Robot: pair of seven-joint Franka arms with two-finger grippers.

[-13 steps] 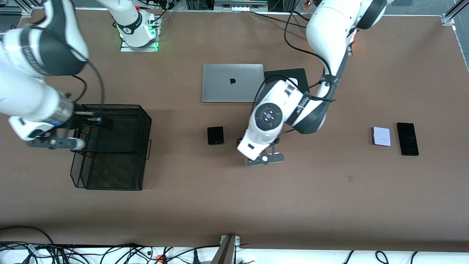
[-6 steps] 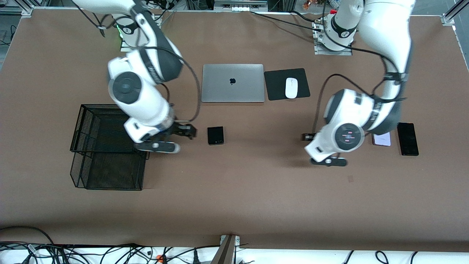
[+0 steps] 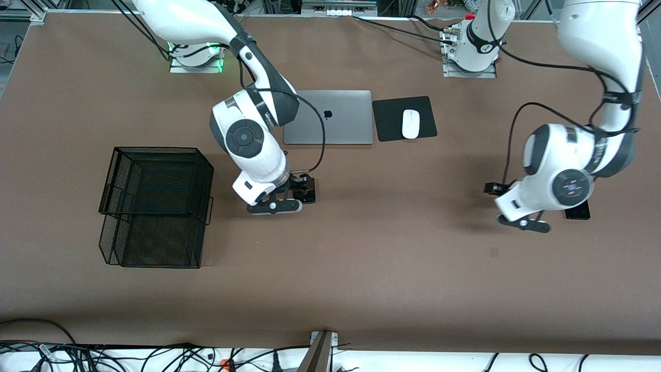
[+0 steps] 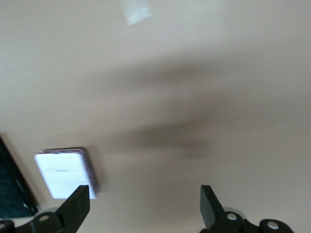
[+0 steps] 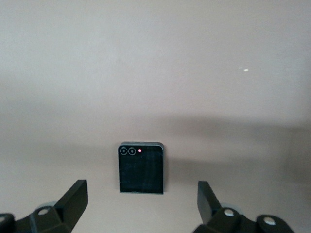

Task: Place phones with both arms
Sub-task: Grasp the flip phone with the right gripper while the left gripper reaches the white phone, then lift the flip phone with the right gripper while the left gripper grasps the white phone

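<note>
**Q:** Where were the two grippers?

**A:** The right gripper (image 3: 295,192) hung high over the small black phone (image 5: 141,168) near the middle of the table, nearer the front camera than the laptop (image 3: 335,118). Its fingers (image 5: 73,196) stood apart, with nothing between them; in the right wrist view the phone lay flat on the table between the two tips, untouched. The left gripper (image 3: 521,209) hung toward the left arm's end of the table, its fingers (image 4: 77,204) also spread wide and empty.

**Q:** And the other phones?

**A:** In the left wrist view the white phone (image 4: 65,174) lay flat, close to one fingertip but not between the pair. Just beside it lay the long black phone (image 3: 578,212), mostly hidden under the left arm in the front view, with only a corner showing.

**Q:** What else was on the table?

**A:** A black wire basket (image 3: 155,206) stood toward the right arm's end. Beside the laptop, a white mouse (image 3: 410,124) rested on a black pad (image 3: 387,121).
</note>
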